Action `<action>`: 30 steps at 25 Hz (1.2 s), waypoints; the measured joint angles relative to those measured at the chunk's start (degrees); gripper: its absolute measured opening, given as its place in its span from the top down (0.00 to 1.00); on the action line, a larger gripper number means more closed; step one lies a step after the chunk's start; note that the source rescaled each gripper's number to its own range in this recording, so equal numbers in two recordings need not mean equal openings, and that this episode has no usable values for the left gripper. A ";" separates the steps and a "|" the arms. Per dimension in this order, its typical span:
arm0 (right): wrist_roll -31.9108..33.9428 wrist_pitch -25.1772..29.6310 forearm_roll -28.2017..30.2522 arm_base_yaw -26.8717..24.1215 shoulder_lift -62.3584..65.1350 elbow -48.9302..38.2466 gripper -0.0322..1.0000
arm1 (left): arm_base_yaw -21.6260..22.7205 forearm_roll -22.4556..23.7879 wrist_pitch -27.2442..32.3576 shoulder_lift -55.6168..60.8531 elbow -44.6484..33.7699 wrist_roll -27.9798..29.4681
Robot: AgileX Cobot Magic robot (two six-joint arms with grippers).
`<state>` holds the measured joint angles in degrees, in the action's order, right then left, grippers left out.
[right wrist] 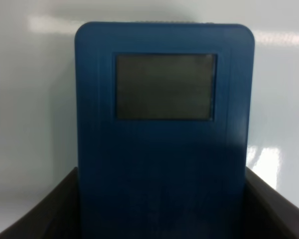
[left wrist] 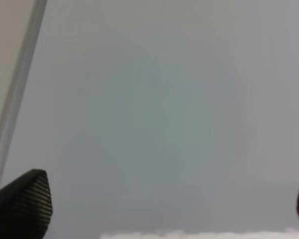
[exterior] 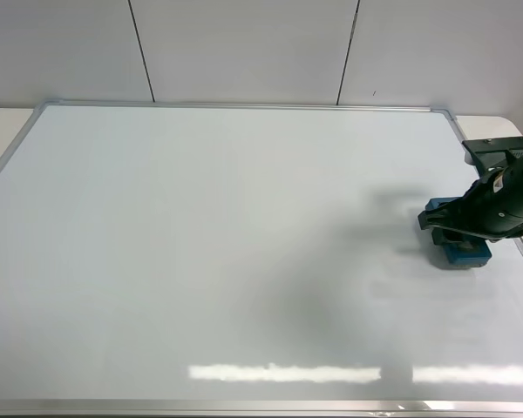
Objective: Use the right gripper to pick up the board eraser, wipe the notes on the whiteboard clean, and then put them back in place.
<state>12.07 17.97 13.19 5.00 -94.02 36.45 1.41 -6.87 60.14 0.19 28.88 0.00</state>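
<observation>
The whiteboard [exterior: 227, 261] fills most of the exterior view, and I see no notes on its surface. The teal-blue board eraser [exterior: 467, 253] lies flat on the board near its right edge. My right gripper [exterior: 449, 228] reaches in from the right and is over the eraser. In the right wrist view the eraser [right wrist: 164, 99] sits between the two black fingers [right wrist: 45, 214], which press its sides; one dark grey patch shows. My left gripper [left wrist: 162, 204] is open and empty above the board's left part, beside the silver frame [left wrist: 17, 94].
A grey panelled wall [exterior: 244, 48] runs behind the board. The right arm's dark wrist mount shows above the board's right edge. A light reflection [exterior: 288, 373] lies along the board's front.
</observation>
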 joint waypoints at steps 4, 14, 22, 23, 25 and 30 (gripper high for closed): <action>0.00 -0.27 0.00 0.00 0.00 0.00 0.97 | 0.00 0.00 0.00 0.00 0.00 0.00; 0.19 -1.44 -0.48 0.00 0.00 0.00 0.03 | 0.00 0.00 0.00 0.00 0.00 0.00; 0.19 -1.44 -0.97 0.00 0.00 -0.04 0.00 | 0.00 0.00 0.00 0.00 0.00 0.00; 0.19 -1.44 -1.17 0.00 0.06 -0.04 0.00 | 0.00 0.00 0.00 0.00 0.00 0.00; -0.16 -1.32 -2.12 0.00 0.89 -0.04 0.00 | 0.00 0.00 0.00 0.00 0.00 0.00; -4.30 -1.26 -7.26 0.30 8.04 -0.06 0.00 | 0.00 0.00 0.00 0.00 0.00 0.00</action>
<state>7.77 16.71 5.92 5.31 -85.98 36.39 1.41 -6.87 60.14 0.19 28.88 0.00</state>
